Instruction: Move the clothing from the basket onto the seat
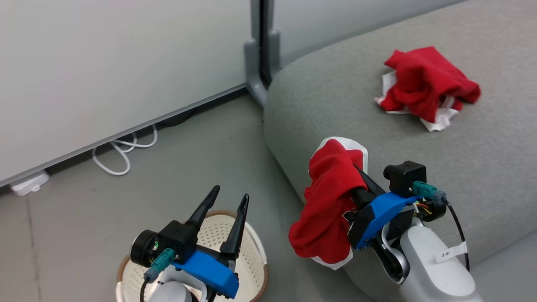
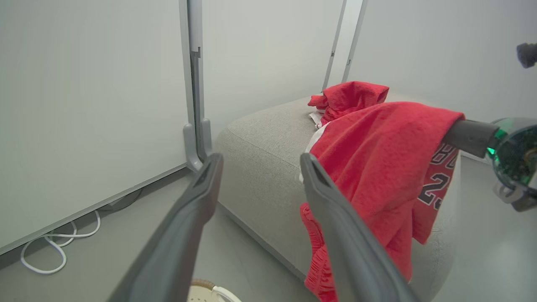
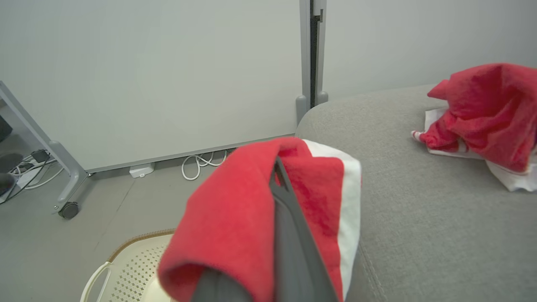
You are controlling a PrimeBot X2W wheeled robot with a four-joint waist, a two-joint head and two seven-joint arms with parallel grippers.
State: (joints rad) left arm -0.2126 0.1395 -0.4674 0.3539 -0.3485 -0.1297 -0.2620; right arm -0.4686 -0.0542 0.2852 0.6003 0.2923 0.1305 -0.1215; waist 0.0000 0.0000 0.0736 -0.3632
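My right gripper (image 3: 277, 167) is shut on a red garment with white trim (image 1: 331, 201), which drapes over its fingers and hangs against the front edge of the grey seat (image 1: 335, 96). A second piece of red clothing (image 1: 428, 86) lies crumpled on the seat's top, farther back. Above the cream perforated basket (image 1: 256, 256) on the floor at the lower left, my left gripper (image 1: 230, 193) stands open and empty. The left wrist view shows the held garment (image 2: 377, 159) hanging to the right of that gripper's fingers (image 2: 201, 197), with printed numbers on it. What shows of the basket's inside (image 3: 138, 260) is bare.
A white panel wall runs behind the grey floor, with a grey post (image 1: 260, 63) at the seat's corner. A white cable (image 1: 121, 155) and a small white box (image 1: 29, 182) lie along the wall's base. A wheeled frame leg (image 3: 67, 184) stands at the far left.
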